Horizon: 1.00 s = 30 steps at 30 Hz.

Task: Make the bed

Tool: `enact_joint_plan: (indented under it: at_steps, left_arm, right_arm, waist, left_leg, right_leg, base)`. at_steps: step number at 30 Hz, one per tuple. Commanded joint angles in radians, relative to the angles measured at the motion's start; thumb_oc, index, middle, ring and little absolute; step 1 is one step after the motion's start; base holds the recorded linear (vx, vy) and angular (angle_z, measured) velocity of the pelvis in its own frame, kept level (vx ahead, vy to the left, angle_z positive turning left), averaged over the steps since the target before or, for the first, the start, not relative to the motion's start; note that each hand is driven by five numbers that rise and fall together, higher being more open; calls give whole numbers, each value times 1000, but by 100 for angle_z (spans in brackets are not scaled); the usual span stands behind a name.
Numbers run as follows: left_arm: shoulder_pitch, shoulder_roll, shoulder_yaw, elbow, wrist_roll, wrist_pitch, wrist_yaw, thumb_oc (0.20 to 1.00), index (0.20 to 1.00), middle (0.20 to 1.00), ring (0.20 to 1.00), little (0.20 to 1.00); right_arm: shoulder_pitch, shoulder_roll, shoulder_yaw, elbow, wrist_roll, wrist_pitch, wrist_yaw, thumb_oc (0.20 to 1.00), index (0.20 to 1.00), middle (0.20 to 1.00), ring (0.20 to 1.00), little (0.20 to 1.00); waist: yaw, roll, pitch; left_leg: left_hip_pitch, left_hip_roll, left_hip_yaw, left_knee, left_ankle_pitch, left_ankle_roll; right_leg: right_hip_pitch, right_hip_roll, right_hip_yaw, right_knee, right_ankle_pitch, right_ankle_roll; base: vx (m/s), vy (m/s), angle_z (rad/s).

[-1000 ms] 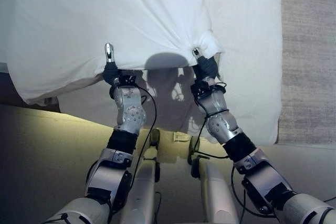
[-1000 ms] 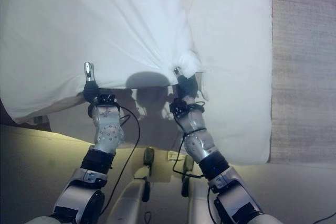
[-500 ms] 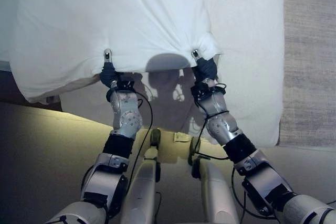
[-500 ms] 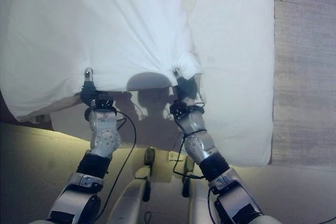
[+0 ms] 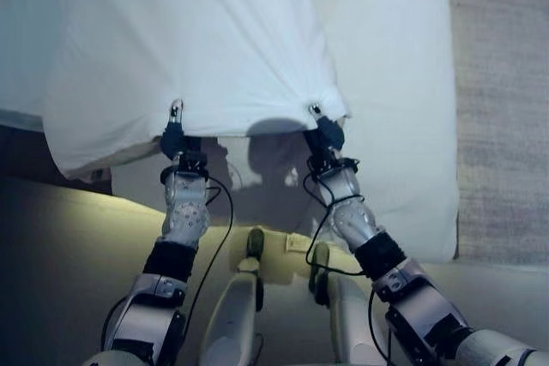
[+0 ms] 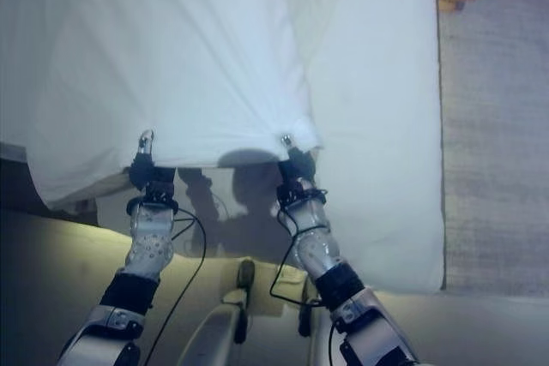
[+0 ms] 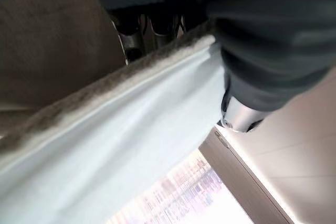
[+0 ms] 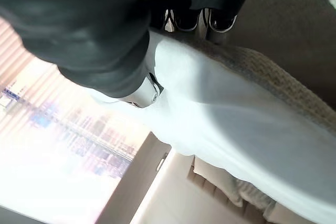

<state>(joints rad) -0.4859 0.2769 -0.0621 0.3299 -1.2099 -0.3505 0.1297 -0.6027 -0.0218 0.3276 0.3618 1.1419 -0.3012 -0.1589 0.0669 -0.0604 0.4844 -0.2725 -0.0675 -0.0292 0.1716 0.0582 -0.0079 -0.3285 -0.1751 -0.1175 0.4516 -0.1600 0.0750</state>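
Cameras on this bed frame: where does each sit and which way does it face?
Left eye view: on the head, looking down at the white duvet over the mattress; both arms show, left robot hand and right robot hand at its near edge.
Right eye view: same scene from slightly aside.
Left wrist view: on the left wrist, looking along the hand, fingers curled round the duvet edge.
Right wrist view: on the right wrist, fingers gripping likewise.
Shared: all four show the duvet.

One white blanket (image 5: 189,40) lies over one bed (image 5: 403,126), its near edge pinched by two hands: left hand (image 5: 174,135), right hand (image 5: 322,130).
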Motion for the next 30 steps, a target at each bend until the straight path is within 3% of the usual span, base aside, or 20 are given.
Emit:
enact_joint_plan:
  at_steps: [1, 5, 7, 8, 9, 10, 13, 14, 15, 16, 19, 21, 22, 23, 24, 25, 26, 27, 29, 30]
  left_arm:
    - [129, 26, 90, -62, 28, -91, -68, 200, 200, 200, 200, 200]
    - [163, -7, 99, -77, 17, -91, -92, 200, 200, 200, 200, 200]
    - [190, -8, 104, -105, 22, -100, -87, 200, 200, 200, 200, 200]
    - [190, -8, 104, -105, 22, -100, -87, 200, 200, 200, 200, 200]
    - [192, -7, 105, -112, 25, -110, -78, 200, 200, 200, 200, 200]
    - [192, -7, 105, -112, 25, -110, -77, 200, 200, 200, 200, 200]
    - [169, -15, 87, -96, 28, -111, -82, 200, 200, 200, 200, 200]
    - [168, -15, 87, -96, 28, -111, -82, 200, 200, 200, 200, 200]
    - [166, -16, 73, -84, 27, -114, -86, 200, 200, 200, 200, 200]
    - [148, -17, 42, -72, 31, -107, -100, 200, 200, 200, 200, 200]
    - [136, -7, 30, -65, 32, -121, -87, 200, 200, 200, 200, 200]
    - [133, -7, 40, -67, 37, -125, -77, 200, 200, 200, 200, 200]
    - [143, -10, 48, -64, 42, -115, -85, 200, 200, 200, 200, 200]
    - [151, -13, 54, -74, 45, -112, -84, 200, 200, 200, 200, 200]
    - [151, -13, 54, -75, 45, -112, -84, 200, 200, 200, 200, 200]
    - [164, -12, 71, -95, 60, -107, -72, 200, 200, 200, 200, 200]
    - [165, -12, 71, -96, 60, -107, -71, 200, 200, 200, 200, 200]
    - [163, -13, 77, -100, 77, -110, -63, 200, 200, 200, 200, 200]
    - [157, -16, 72, -91, 80, -112, -64, 200, 200, 200, 200, 200]
    - [154, -39, 62, -81, 76, -112, -71, 200, 200, 200, 200, 200]
  right_arm:
    - [222, -92, -157, -51, 29, -103, 38, 200, 200, 200, 200, 200]
    - [252, -93, -166, -49, 40, -103, 48, 200, 200, 200, 200, 200]
    - [263, -91, -160, -54, 51, -108, 52, 200, 200, 200, 200, 200]
    - [263, -91, -160, -54, 51, -108, 52, 200, 200, 200, 200, 200]
    - [276, -89, -157, -60, 52, -115, 44, 200, 200, 200, 200, 200]
    - [276, -89, -157, -61, 52, -115, 43, 200, 200, 200, 200, 200]
    - [319, -103, -195, -74, 55, -113, 33, 200, 200, 200, 200, 200]
    - [319, -103, -195, -75, 55, -113, 33, 200, 200, 200, 200, 200]
    - [334, -102, -190, -79, 50, -114, 31, 200, 200, 200, 200, 200]
    - [360, -100, -204, -93, 58, -108, 27, 200, 200, 200, 200, 200]
    - [338, -73, -182, -81, 56, -115, 15, 200, 200, 200, 200, 200]
    - [327, -59, -172, -60, 65, -120, 14, 200, 200, 200, 200, 200]
    - [324, -55, -159, -43, 73, -120, 26, 200, 200, 200, 200, 200]
    - [325, -52, -149, -37, 72, -117, 29, 200, 200, 200, 200, 200]
    - [325, -52, -149, -37, 72, -117, 29, 200, 200, 200, 200, 200]
    - [330, -49, -129, -27, 75, -108, 42, 200, 200, 200, 200, 200]
    - [330, -49, -129, -27, 75, -108, 43, 200, 200, 200, 200, 200]
    - [333, -52, -118, -13, 77, -107, 54, 200, 200, 200, 200, 200]
    - [337, -57, -117, -12, 80, -110, 58, 200, 200, 200, 200, 200]
    - [361, -75, -117, -23, 84, -116, 49, 200, 200, 200, 200, 200]
  waist:
    - [-38, 57, -163]
    - [-47, 64, -187]
    - [-46, 49, -207]
    - [-47, 49, -207]
    - [-45, 37, -223]
    - [-46, 37, -225]
    - [-68, 48, -281]
    - [-68, 48, -283]
    - [-73, 42, -303]
    - [-79, 20, -302]
    - [-71, 9, -298]
    - [-65, 41, -300]
    - [-65, 61, -307]
    - [-57, 64, -310]
    - [-58, 64, -311]
    - [-45, 60, -307]
    - [-45, 59, -306]
    - [-47, 50, -299]
    - [-55, 48, -298]
    - [-73, 52, -294]
  left_leg:
    - [-21, 19, -31, 80, -59, -55]
    - [13, 26, -59, 106, -74, -63]
    - [44, 116, -89, 64, -49, -81]
    - [44, 116, -89, 64, -48, -81]
    - [65, 199, -122, 10, -13, -94]
    - [64, 198, -123, 6, -8, -94]
    - [114, 309, -58, -85, 27, -132]
    - [112, 308, -58, -86, 30, -131]
    - [123, 303, -30, -83, -7, -145]
    - [82, 224, -12, 8, -68, -126]
    - [53, 185, 50, 56, -109, -94]
    - [61, 165, 83, 16, -97, -66]
    - [97, 117, 95, -67, -57, -48]
    - [117, 100, 106, -97, -48, -45]
    - [116, 100, 106, -100, -44, -45]
    - [151, 59, 128, -136, -35, -35]
    - [153, 58, 128, -137, -35, -35]
    - [172, 20, 135, -154, -27, -37]
    - [174, 3, 132, -160, -20, -40]
    - [182, -35, 117, -151, -21, -47]
  right_leg:
    - [30, 21, -23, -85, 92, 13]
    - [114, 14, -59, -154, 93, 15]
    - [167, 11, -42, -205, 97, 26]
    - [167, 11, -42, -206, 98, 26]
    - [188, -18, -16, -227, 107, 43]
    - [186, -18, -16, -230, 111, 43]
    - [212, -123, -11, -269, 170, 102]
    - [211, -124, -11, -273, 174, 103]
    - [228, -168, -30, -303, 226, 125]
    - [255, -251, -39, -365, 382, 144]
    - [207, -293, -101, -376, 465, 136]
    - [198, -250, -119, -313, 359, 101]
    - [180, -110, -75, -220, 210, 60]
    - [179, -61, -88, -188, 164, 46]
    - [177, -61, -88, -189, 165, 45]
    - [172, 35, -152, -107, 87, 18]
    - [173, 34, -152, -104, 85, 18]
    - [170, 113, -148, -103, 44, 11]
    - [165, 158, -103, -132, 44, -1]
    - [197, 173, -42, -190, 40, -32]
  base:
    - [15, 12, 33]
    - [65, 62, 41]
    - [127, 173, 11]
    - [99, 324, -5]
    - [56, 254, -4]
    - [98, 421, -14]
    - [112, 596, 16]
    - [103, 599, 48]
    - [35, 593, 39]
    - [35, 597, 34]
    - [-100, 571, 21]
    - [-20, 625, -71]
    - [20, 735, -29]
    - [14, 523, 1]
    - [26, 388, 6]
    - [17, 259, -4]
    - [26, 448, -32]
    - [13, 267, -36]
    - [12, 249, -15]
    - [5, 149, 13]
